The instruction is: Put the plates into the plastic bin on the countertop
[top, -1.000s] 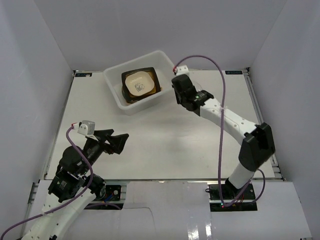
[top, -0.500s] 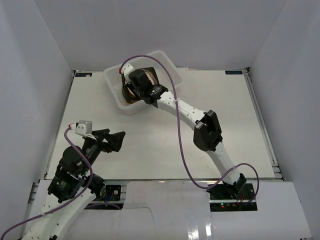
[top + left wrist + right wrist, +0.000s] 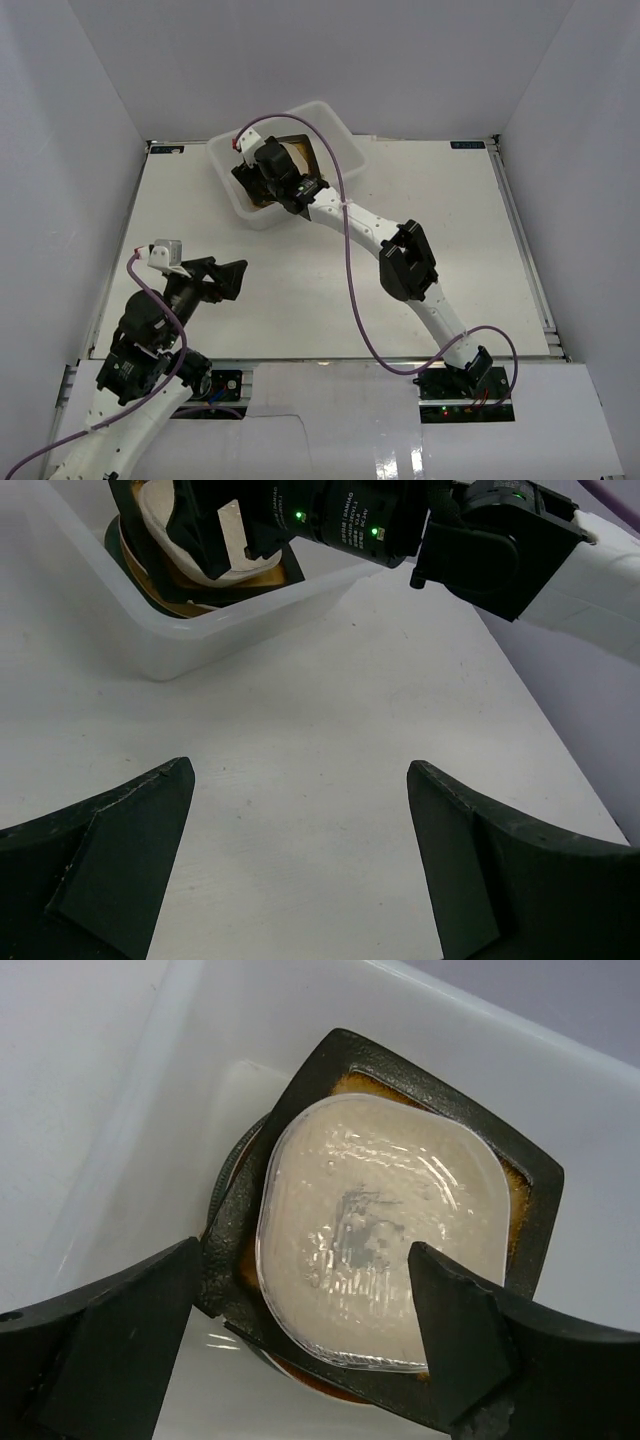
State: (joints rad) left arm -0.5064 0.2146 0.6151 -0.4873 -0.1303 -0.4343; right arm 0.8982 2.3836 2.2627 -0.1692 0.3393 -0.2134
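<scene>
Right wrist | right gripper [image 3: 302, 1250] parted, empty, over small clear plate [image 3: 375, 1230], 11 o'clock | left gripper [image 3: 300, 768] wide, empty | clipped plate risked on skewed retreat

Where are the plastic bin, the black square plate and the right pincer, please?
plastic bin [image 3: 230, 625], left wrist view, near wall.
black square plate [image 3: 535, 1185], right wrist view, right corner of rim.
right pincer [image 3: 302, 1260], right wrist view, midway between its open fingertips.

Right gripper [image 3: 302, 1252] swung over plastic bin [image 3: 340, 138] — jaws parted
</scene>
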